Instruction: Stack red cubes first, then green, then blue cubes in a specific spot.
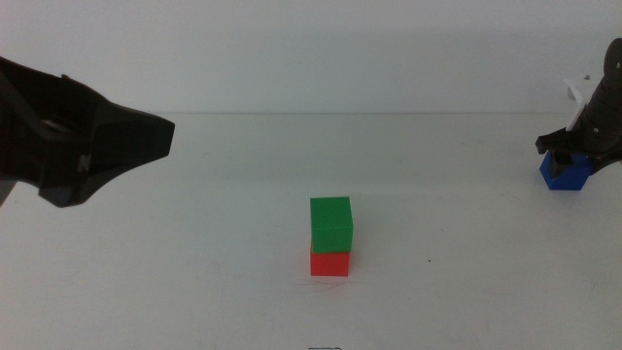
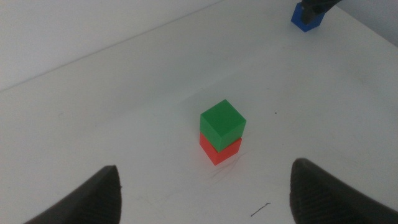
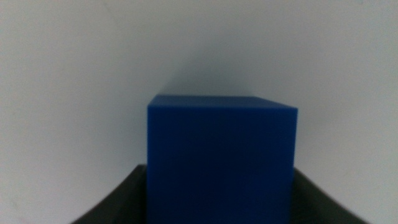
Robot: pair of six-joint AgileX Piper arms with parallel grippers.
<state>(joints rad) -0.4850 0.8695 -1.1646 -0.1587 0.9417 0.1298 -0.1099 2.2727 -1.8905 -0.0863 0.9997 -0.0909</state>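
White table: right gripper clamps blue cube.

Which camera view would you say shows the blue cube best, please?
The right wrist view: the blue cube fills it, between the right end effector jaws. Middle and left wrist views show it small, partly hidden.

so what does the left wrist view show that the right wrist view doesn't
Of the two, only the left wrist view shows the green cube stacked on the red cube, with the open left gripper hovering back from the stack, not touching it. Only the right wrist view shows the right gripper up close, a jaw on each side of the blue cube. Both show that blue cube, small and far off in the left wrist view, and the white table.
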